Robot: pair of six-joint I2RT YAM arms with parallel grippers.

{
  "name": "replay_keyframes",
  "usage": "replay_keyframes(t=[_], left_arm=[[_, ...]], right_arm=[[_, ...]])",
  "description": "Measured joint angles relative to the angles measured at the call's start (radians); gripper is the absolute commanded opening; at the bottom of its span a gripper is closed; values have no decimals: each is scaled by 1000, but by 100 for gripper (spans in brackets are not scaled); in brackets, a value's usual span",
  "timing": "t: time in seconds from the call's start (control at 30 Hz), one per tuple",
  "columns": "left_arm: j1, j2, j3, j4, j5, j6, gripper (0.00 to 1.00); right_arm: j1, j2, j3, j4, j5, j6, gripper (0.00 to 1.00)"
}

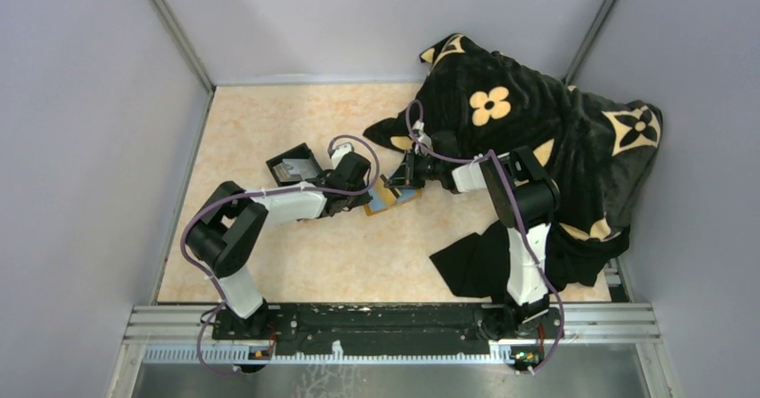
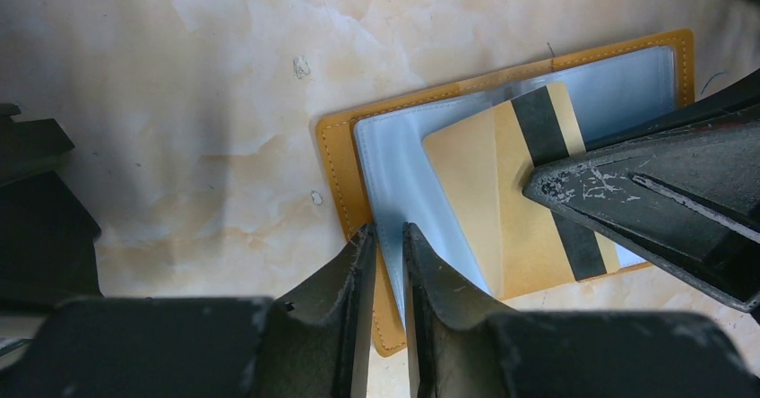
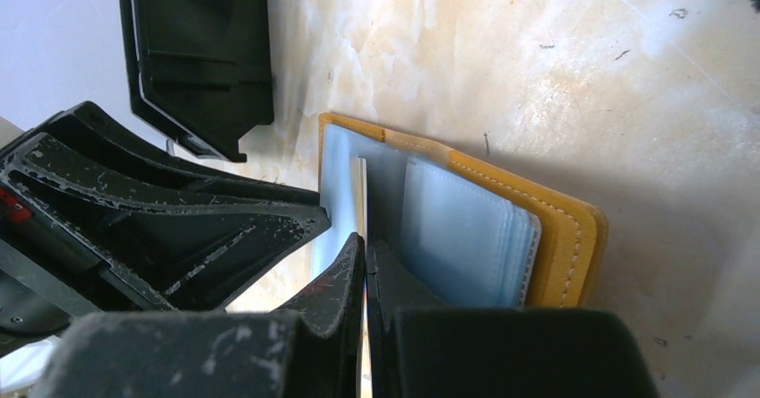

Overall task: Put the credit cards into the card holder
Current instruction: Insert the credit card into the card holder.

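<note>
The orange-tan card holder (image 2: 345, 174) lies open on the table, its clear plastic sleeves showing. My left gripper (image 2: 387, 232) is shut on one clear sleeve at the holder's near edge. A golden-tan credit card (image 2: 488, 192) with a black stripe sits partly inside a sleeve. My right gripper (image 3: 366, 241) is shut on that card, seen edge-on as a thin pale strip (image 3: 362, 192); its fingers (image 2: 645, 192) reach in from the right. From above, both grippers (image 1: 369, 194) (image 1: 401, 181) meet over the holder (image 1: 381, 203). Other cards show in the black open box.
A black open box (image 1: 294, 167) stands just left of the holder, close behind my left gripper, and appears in the right wrist view (image 3: 202, 48). A large black blanket with tan flowers (image 1: 538, 120) covers the right side, with a flap (image 1: 470, 259) near the right arm's base.
</note>
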Motion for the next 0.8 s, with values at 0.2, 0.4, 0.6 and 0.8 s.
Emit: replay_keyframes(t=[0.2, 0.4, 0.6, 0.8], left_arm=[[0, 0, 0, 1, 0, 2, 25], [0, -2, -6, 9, 0, 3, 24], [0, -2, -6, 10, 0, 3, 24], [10, -3, -10, 16, -16, 6, 24]], right_arm=[[4, 2, 0, 16, 25, 27, 0], [7, 2, 0, 23, 38, 47, 0], [14, 2, 0, 22, 53, 51, 0], [42, 2, 0, 31, 109, 45, 0]])
